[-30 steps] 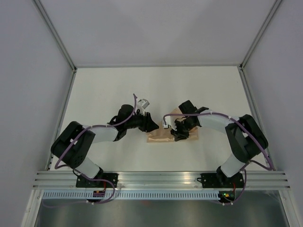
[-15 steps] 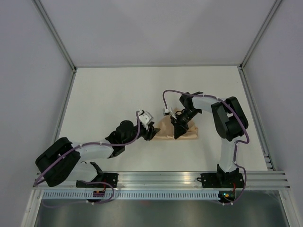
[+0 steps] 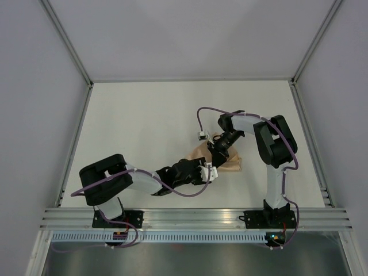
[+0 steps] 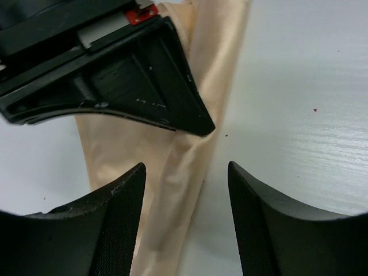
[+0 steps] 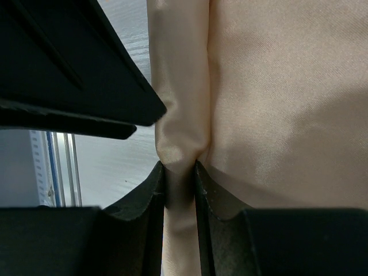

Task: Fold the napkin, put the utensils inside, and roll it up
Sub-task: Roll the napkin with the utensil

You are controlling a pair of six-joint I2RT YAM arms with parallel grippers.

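Note:
The peach-orange napkin (image 3: pixel 234 163) lies partly rolled on the white table, right of centre. My right gripper (image 3: pixel 215 154) is on its left part, shut on the rolled fold of the napkin (image 5: pixel 276 86); the cloth is pinched between the right gripper's (image 5: pixel 179 168) jaws. My left gripper (image 3: pixel 208 172) sits just near and left of it, low over the table. In the left wrist view the left gripper (image 4: pixel 185 172) is open, and the roll of the napkin (image 4: pixel 172 190) lies between its fingers without touching them. The utensils are hidden or out of view.
The white table (image 3: pixel 144 115) is bounded by grey walls at the back and both sides. An aluminium rail (image 3: pixel 195 218) carrying both arm bases runs along the near edge. The two grippers are very close together, and the right gripper's body (image 4: pixel 115 75) fills the top of the left wrist view.
My left arm has swung from the napkin's left side round to its near side, and its jaws have widened. The right gripper has kept its hold on the cloth.

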